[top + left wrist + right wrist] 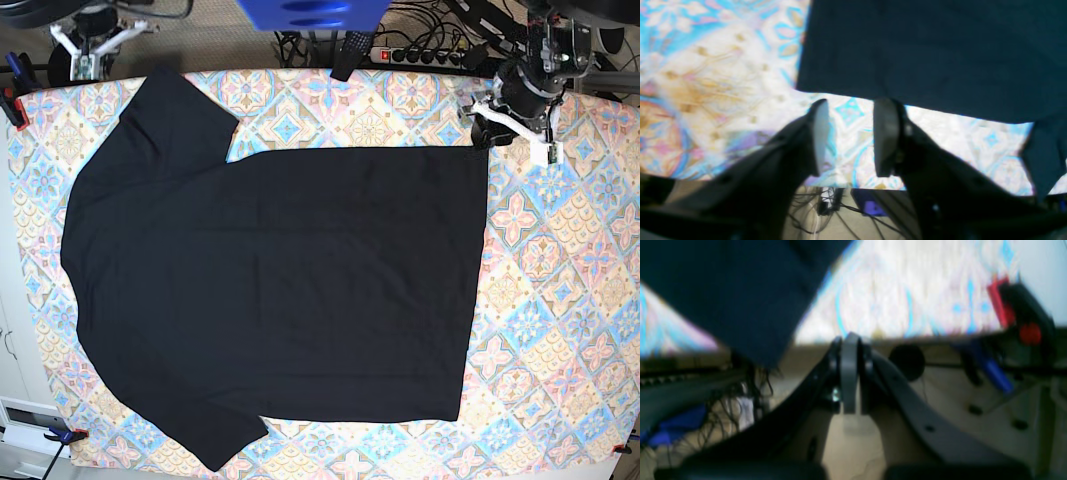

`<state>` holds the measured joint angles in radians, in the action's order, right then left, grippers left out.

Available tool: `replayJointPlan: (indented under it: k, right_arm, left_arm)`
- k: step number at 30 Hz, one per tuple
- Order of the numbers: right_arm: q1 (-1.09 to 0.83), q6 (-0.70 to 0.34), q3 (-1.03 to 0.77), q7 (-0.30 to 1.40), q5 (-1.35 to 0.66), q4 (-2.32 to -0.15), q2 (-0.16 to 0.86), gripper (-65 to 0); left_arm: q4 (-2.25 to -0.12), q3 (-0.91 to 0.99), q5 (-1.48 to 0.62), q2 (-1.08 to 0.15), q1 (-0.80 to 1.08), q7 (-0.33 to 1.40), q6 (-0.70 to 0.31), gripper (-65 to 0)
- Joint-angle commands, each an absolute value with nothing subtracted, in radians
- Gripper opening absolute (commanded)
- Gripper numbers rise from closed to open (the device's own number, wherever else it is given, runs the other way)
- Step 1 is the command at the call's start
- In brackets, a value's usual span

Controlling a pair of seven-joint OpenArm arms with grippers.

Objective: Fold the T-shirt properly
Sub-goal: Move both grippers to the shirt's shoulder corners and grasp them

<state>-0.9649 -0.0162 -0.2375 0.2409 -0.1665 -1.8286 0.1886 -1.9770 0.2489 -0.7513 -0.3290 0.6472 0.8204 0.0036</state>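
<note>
Left fingers (885, 133) just beside T-shirt (940, 53) hem

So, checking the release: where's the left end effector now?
Base view, top right: left end effector open beside the T-shirt corner.

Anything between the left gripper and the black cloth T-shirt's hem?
Nothing: in the left wrist view only bare patterned tablecloth separates the open left gripper from the T-shirt.

Left claw (848, 138) parted, empty; right claw (850, 373) closed.
</note>
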Motion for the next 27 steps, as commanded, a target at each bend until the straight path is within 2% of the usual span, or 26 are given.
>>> replayJointPlan:
  k: [1, 10, 21, 27]
  right_arm:
    - [-0.978, -0.007, -0.245, 0.232, -0.171, -1.842, 0.197, -65.0]
    - [-0.964, -0.008, -0.245, 0.231, -0.171, -1.842, 0.197, -65.0]
    - [-0.964, -0.008, -0.245, 0.231, -0.171, -1.842, 0.196, -65.0]
    - [-0.947, -0.008, -0.245, 0.232, -0.173, -1.842, 0.194, -65.0]
  left_arm:
    - [-1.959, 0.266, -0.782, -0.337, 0.627, 0.812, 0.005, -39.4]
    - [-1.666, 0.277, -0.977, -0.337, 0.501, 0.809, 0.005, -37.1]
    - [-1.461, 0.274, -0.995, -0.255, 0.377, 0.814, 0.004, -37.5]
    - [-1.448, 0.272, -0.989, -0.206, 0.332, 0.814, 0.004, -37.9]
